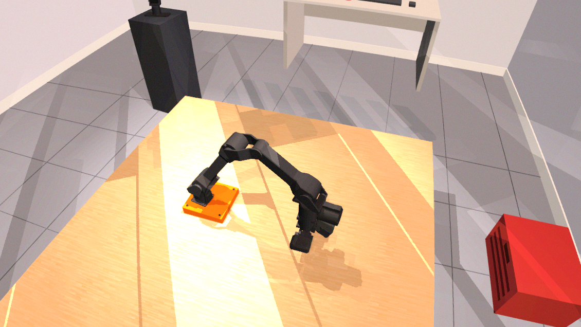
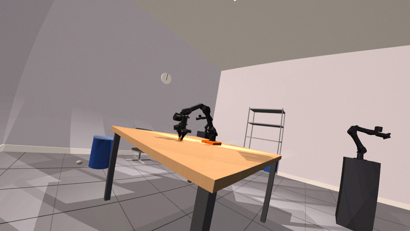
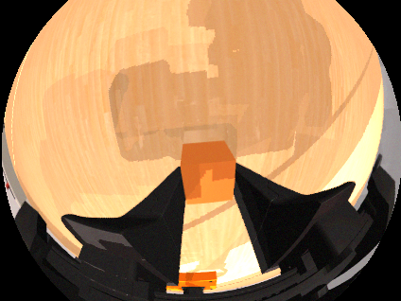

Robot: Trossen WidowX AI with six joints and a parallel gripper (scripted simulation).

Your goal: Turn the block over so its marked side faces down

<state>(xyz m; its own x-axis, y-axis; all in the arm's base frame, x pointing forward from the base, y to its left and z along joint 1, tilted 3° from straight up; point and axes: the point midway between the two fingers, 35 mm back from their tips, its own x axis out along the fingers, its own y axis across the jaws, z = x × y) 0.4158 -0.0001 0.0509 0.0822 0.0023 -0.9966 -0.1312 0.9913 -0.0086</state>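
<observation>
A small orange block (image 3: 208, 172) (image 2: 180, 138) sits between my two black fingers in the wrist view, its upper face showing a lighter marked patch. My gripper (image 3: 206, 169) (image 1: 301, 240) (image 2: 181, 137) is shut on the block, low at the wooden table (image 1: 101, 251) (image 2: 200, 160). In the top view the fingers hide the block. The arm reaches from its orange base plate (image 1: 219, 204) (image 2: 211, 142) toward the table's right half.
A red crate (image 1: 532, 272) stands on the floor right of the table. A black pedestal (image 1: 164, 56) stands behind the table, with a white desk (image 1: 357, 16) further back. A second arm on a pedestal (image 2: 358, 183), a metal shelf (image 2: 265, 126) and a blue bin (image 2: 100, 151) stand around the table.
</observation>
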